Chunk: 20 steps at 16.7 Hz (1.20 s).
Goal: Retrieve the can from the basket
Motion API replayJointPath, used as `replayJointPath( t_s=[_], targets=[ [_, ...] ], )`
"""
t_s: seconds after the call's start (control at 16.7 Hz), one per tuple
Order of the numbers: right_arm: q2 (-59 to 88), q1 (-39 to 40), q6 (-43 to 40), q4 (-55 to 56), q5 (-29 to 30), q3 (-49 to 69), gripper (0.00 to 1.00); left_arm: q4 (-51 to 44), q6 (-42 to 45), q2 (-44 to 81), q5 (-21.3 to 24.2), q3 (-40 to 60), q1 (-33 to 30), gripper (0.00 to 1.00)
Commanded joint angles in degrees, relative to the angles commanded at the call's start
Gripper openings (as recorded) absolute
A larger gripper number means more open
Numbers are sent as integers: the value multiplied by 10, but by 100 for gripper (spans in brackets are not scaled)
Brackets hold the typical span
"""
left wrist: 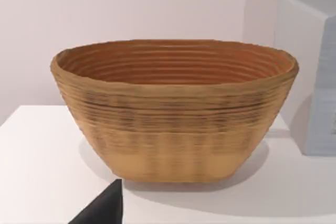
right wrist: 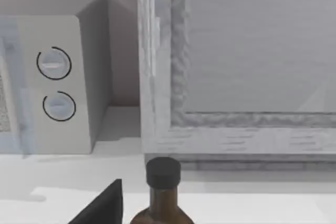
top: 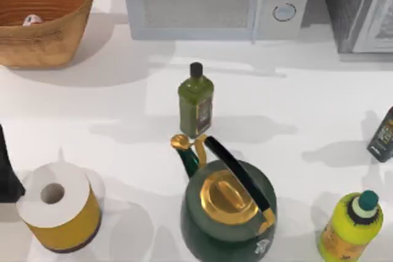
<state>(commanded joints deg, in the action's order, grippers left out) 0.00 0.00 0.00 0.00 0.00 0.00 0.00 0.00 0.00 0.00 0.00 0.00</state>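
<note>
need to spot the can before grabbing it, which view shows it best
The top view: it looks down into the basket, where the can peeks above the near wall. The left wrist view meets the basket side-on, its wall hiding the contents. The right wrist view faces the microwave.

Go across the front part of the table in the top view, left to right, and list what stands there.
Paper roll → green kettle → yellow-green bottle.
</note>
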Motion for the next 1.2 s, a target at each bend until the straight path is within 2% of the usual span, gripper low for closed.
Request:
replayJointPath(
  t_s=[0.24, 0.48, 0.78, 1.2],
  targets=[
    [0, 0, 0, 0, 0, 0, 100, -7, 0, 16, 1, 16, 0, 100],
    [0, 0, 0, 0, 0, 0, 100, -51, 2, 117, 4, 112, 2, 100],
    [0, 0, 0, 0, 0, 0, 100, -150, 6, 343, 12, 325, 7, 100],
    [0, 0, 0, 0, 0, 0, 100, -335, 17, 753, 26, 711, 16, 100]
  ],
)
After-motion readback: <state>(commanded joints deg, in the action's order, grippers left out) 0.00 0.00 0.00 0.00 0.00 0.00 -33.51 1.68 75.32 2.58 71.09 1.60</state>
